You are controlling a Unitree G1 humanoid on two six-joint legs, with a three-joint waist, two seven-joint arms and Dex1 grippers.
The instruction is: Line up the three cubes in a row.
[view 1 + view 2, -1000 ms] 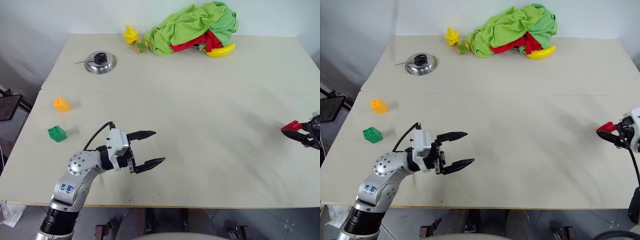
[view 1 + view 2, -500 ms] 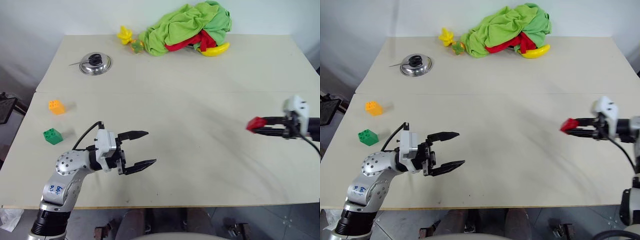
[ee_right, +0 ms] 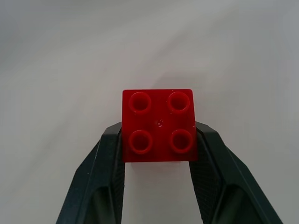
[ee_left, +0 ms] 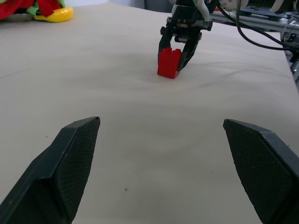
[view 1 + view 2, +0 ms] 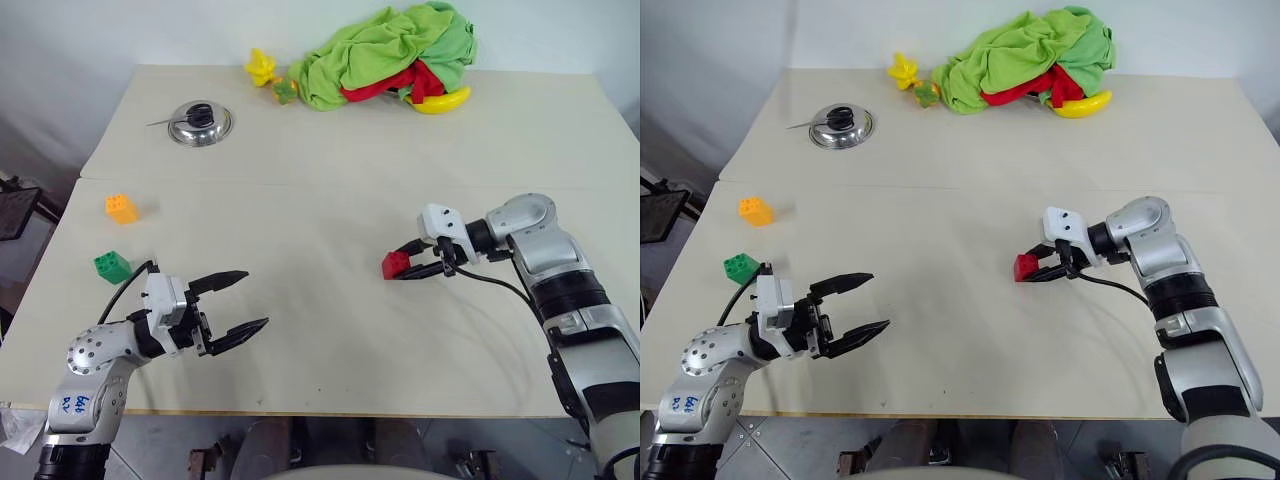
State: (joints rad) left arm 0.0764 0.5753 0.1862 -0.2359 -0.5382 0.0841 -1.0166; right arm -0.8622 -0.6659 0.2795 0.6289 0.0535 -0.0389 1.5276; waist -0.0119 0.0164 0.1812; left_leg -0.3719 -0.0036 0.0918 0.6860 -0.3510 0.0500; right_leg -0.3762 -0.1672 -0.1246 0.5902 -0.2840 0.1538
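Note:
My right gripper (image 5: pixel 402 270) is shut on the red cube (image 5: pixel 394 264), holding it low over the middle of the table (image 5: pixel 330 180); the cube (image 3: pixel 158 125) sits studs-up between the two black fingers (image 3: pixel 106 158). The orange cube (image 5: pixel 122 208) and the green cube (image 5: pixel 112 266) rest on the table near its left edge, a short way apart. My left gripper (image 5: pixel 235 306) stands open near the front left, right of the green cube, with nothing between its fingers. In the left wrist view the red cube (image 4: pixel 169 62) shows ahead, in the right gripper (image 4: pixel 174 59).
A metal lid (image 5: pixel 200 123) lies at the back left. Yellow and green star toys (image 5: pixel 262 68), a heap of green and red cloth (image 5: pixel 392 52) and a yellow banana (image 5: pixel 444 101) sit along the back edge.
My right arm has swung from the table's right edge toward the middle, carrying the red cube. My left gripper has drawn back to the left, still open.

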